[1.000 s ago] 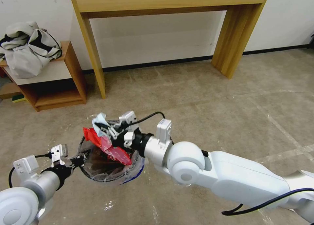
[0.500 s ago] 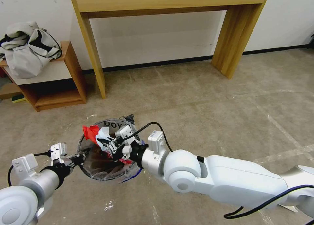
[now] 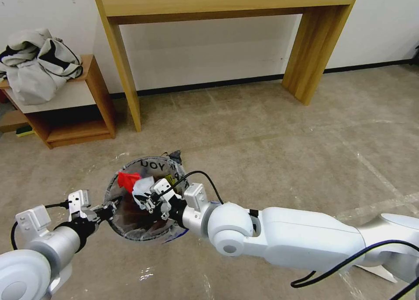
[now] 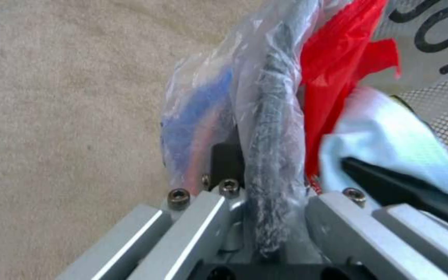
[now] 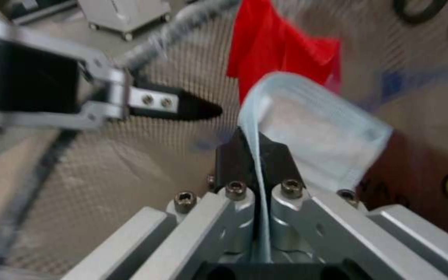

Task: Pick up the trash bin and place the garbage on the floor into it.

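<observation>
Over the floor: small round mesh trash bin (image 3: 131, 230) with clear lettered liner, its rim clamped in left gripper (image 3: 107, 212) fingers.
Right gripper (image 3: 146, 198): fingers clamped on pale blue pleated mask (image 5: 317, 132) inside the bin, beside red crumpled wrapper (image 3: 128, 179).
Handling: mask likely limp and light; hold it by an edge.

Black letters reading "UOY" are printed on the clear bag (image 3: 153, 165) lining the bin (image 3: 176, 235), as seen in the head view; parts of large black letters are seen on the bag in the left wrist view, too cropped to be read.
</observation>
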Controlling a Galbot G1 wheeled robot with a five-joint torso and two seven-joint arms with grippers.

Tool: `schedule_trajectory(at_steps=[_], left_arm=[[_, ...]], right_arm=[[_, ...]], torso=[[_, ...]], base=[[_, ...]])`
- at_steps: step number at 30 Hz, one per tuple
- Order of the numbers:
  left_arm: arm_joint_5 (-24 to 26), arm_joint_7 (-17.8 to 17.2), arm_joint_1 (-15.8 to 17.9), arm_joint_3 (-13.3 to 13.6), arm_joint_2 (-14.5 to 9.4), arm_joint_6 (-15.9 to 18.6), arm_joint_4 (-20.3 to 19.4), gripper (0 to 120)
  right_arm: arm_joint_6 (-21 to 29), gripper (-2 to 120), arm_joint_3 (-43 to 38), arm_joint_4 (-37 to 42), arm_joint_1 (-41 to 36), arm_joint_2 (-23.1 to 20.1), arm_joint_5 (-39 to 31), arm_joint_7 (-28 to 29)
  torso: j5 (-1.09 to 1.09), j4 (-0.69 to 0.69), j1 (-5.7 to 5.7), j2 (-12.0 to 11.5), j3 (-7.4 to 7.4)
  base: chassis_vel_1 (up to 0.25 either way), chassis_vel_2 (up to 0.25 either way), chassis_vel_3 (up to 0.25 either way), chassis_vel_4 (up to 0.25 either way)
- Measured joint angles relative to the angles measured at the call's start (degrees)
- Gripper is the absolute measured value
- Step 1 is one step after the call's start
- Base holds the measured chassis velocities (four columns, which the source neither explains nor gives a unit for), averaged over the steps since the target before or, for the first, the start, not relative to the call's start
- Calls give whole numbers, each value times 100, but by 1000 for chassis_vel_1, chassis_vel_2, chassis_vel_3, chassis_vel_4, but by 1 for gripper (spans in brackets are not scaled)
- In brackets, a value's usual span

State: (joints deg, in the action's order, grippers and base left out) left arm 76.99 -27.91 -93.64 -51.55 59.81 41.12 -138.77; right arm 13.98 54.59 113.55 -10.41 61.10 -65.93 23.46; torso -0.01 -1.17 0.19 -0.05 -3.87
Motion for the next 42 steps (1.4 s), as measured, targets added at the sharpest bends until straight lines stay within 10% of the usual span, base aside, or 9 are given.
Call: schedule_trajectory(at_steps=[22, 42], left_arm=[[-75, 34, -11, 45, 81, 0, 7, 1], [-77, 38, 35, 22, 3, -11, 179, 1]], right_arm=[[190, 0, 215, -199, 43, 274, 49, 315], [247, 75, 44, 275, 73, -114, 4, 449]], torso=[[0, 1, 0, 0, 0], [0, 0, 0, 0, 0]], base=[[0, 0, 0, 0], [0, 0, 0, 0]])
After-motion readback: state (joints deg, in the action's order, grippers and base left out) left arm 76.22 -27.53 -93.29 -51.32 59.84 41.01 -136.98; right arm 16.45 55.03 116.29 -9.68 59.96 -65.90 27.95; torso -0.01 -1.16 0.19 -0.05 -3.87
